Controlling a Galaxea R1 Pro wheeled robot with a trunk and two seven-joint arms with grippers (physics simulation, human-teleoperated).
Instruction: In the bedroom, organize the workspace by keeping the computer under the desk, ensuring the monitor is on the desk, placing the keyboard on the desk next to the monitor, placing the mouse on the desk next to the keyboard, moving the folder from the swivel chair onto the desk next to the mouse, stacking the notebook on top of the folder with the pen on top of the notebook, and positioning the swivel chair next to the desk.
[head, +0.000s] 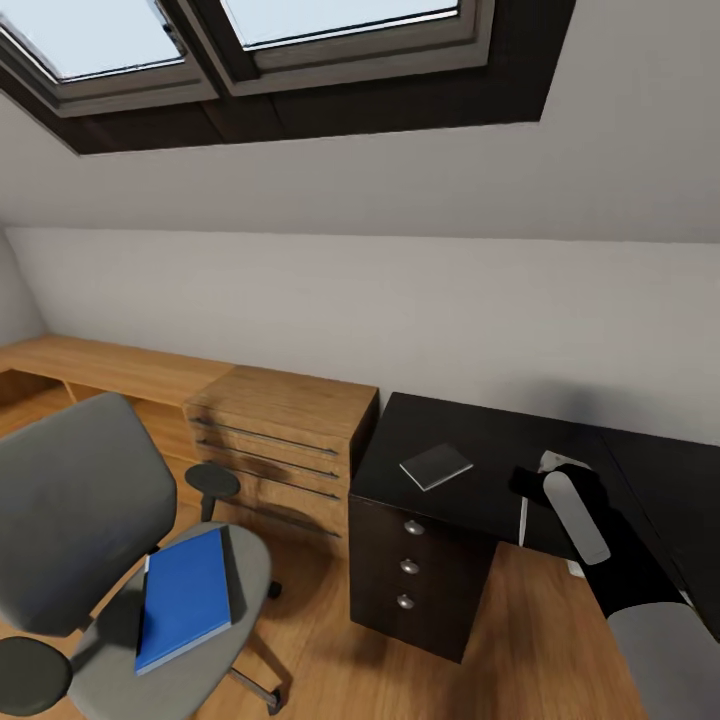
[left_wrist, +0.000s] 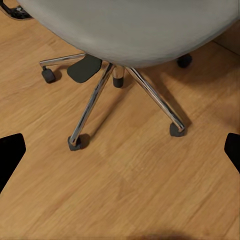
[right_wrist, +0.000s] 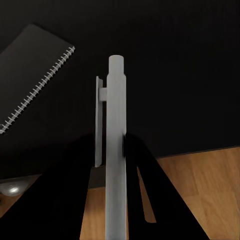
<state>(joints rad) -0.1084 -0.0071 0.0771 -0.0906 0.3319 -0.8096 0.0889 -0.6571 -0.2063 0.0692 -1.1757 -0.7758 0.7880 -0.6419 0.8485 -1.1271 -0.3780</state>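
The black bench (head: 470, 465) fills the lower right of the head view; the swivel chair (head: 75, 520) sits lower left with the blue folder (head: 185, 597) flat on its seat. The grey notebook (head: 436, 466) lies on the bench's near end. The right hand (right_wrist: 112, 150) grips the white pen (right_wrist: 116, 150) upright. The left hand (left_wrist: 120, 150) hangs wide apart over the floor. The pen should probably wait, since folder and notebook stack first.
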